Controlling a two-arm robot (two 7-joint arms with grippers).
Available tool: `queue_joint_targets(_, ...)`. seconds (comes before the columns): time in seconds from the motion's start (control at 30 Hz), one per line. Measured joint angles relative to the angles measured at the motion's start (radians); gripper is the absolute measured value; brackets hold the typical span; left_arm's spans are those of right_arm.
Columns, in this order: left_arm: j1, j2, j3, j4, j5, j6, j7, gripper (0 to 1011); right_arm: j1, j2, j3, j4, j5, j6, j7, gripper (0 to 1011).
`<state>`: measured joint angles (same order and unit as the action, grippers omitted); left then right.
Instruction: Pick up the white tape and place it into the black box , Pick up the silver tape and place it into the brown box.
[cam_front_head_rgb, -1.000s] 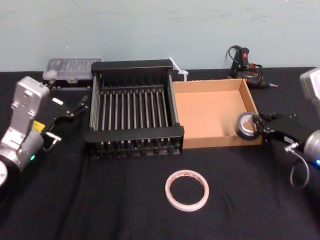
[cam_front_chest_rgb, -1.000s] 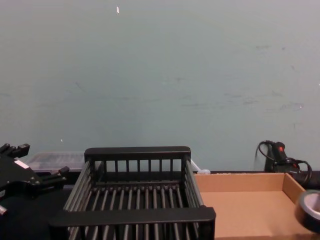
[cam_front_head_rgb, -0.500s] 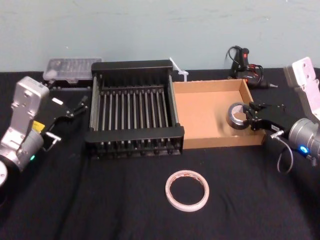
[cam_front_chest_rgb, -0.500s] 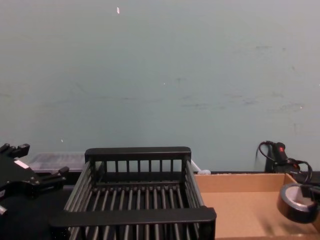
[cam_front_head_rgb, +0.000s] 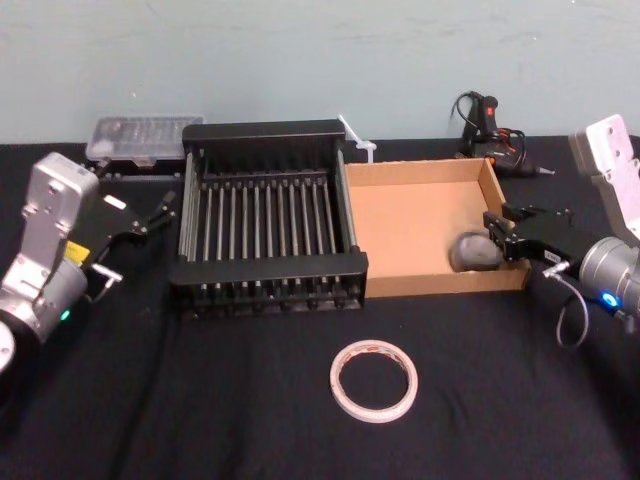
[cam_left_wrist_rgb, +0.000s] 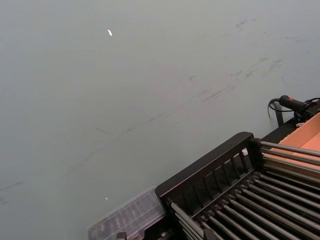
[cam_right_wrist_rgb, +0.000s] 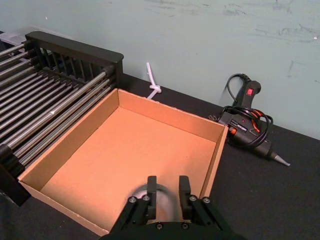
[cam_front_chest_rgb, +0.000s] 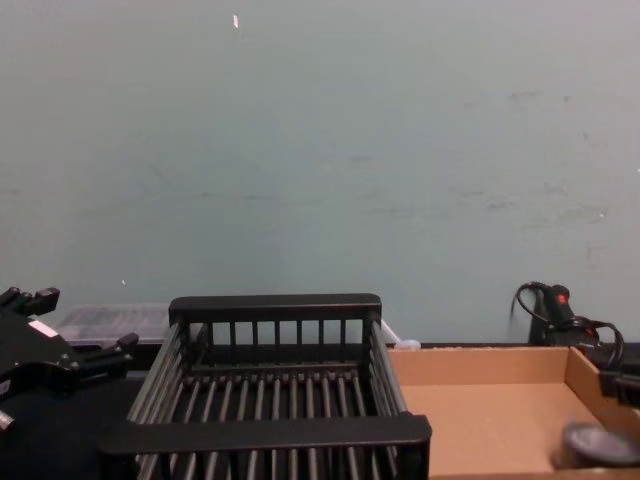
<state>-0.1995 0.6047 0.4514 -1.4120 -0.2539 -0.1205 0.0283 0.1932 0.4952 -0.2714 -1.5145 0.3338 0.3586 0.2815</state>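
Silver tape (cam_front_head_rgb: 474, 252): inside brown box (cam_front_head_rgb: 420, 215), just beside right gripper (cam_front_head_rgb: 497, 238)
Right gripper: fingers apart, empty
Left gripper (cam_front_head_rgb: 155, 212): parked, fingers apart

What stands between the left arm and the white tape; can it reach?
Probably yes. The left pincer hovers open left of the black box; the white tape lies on bare cloth in front of that box, only its near corner close to the path.

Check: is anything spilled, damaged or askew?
Nothing stands out. The silver tape lies in the brown box by the right gripper; the white tape lies flat before the black box; the left gripper idles beside it.
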Motion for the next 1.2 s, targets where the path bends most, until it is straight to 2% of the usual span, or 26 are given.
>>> queue_joint_targets(0.17, 0.0, 0.0, 0.0, 0.0, 0.0, 0.0, 0.0, 1001, -0.001, 0.001, 0.0, -0.001, 0.001, 0.0, 0.0, 387)
queue_joint_targets(0.2, 0.0, 0.0, 0.0, 0.0, 0.0, 0.0, 0.0, 1001, -0.001, 0.001, 0.0, -0.002, 0.001, 0.001, 0.0, 448)
queue_joint_targets(0.23, 0.0, 0.0, 0.0, 0.0, 0.0, 0.0, 0.0, 1001, -0.001, 0.001, 0.001, -0.002, 0.001, 0.001, 0.0, 462)
queue_joint_targets(0.33, 0.0, 0.0, 0.0, 0.0, 0.0, 0.0, 0.0, 1001, -0.002, 0.001, 0.001, -0.002, 0.001, 0.001, 0.0, 589)
queue_joint_targets(0.43, 0.0, 0.0, 0.0, 0.0, 0.0, 0.0, 0.0, 1001, -0.002, 0.002, 0.001, -0.003, 0.002, 0.001, 0.0, 648)
queue_joint_targets(0.53, 0.0, 0.0, 0.0, 0.0, 0.0, 0.0, 0.0, 1001, -0.002, 0.002, 0.001, -0.003, 0.002, 0.001, 0.0, 763)
queue_joint_targets(0.83, 0.0, 0.0, 0.0, 0.0, 0.0, 0.0, 0.0, 1002, -0.003, 0.002, 0.001, -0.004, 0.003, 0.001, 0.0, 998)
queue_joint_targets(1.2, 0.0, 0.0, 0.0, 0.0, 0.0, 0.0, 0.0, 1001, -0.045, 0.016, 0.029, -0.081, 0.002, 0.026, 0.03, 1002)
